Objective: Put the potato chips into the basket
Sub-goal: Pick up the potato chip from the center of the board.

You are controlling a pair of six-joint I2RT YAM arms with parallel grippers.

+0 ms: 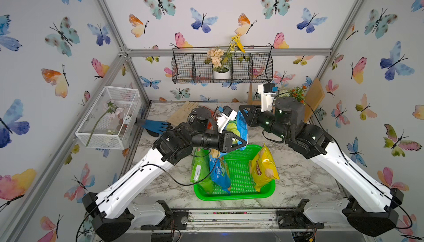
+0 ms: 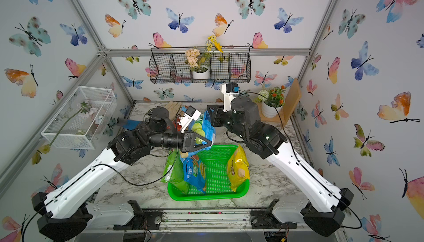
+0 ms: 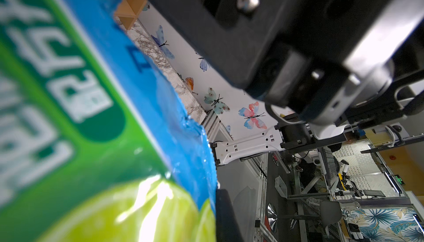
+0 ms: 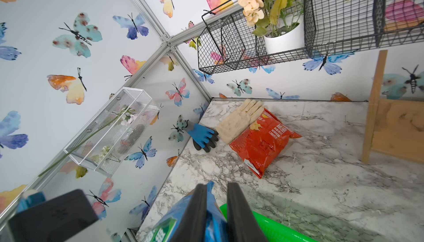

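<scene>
1. Grip: we held the blue bag (image 1: 239, 126) in the clamped left gripper (image 1: 241, 142) over the basket's (image 1: 229, 198) far edge, probably to drop it in.
2. Our right gripper (image 4: 216, 188) pinched its top seam narrowly, seemingly steadying it.
3. We saw the red bag (image 4: 261, 142) lying near the worktop's (image 4: 321, 183) far edge, not yet packed.

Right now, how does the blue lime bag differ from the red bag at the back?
The blue lime bag is aloft by the basket; the red bag lies flat by the beige glove. The left gripper and right gripper pinch the blue lime bag; neither holds the red bag. Both are glossy and outside the basket.
</scene>
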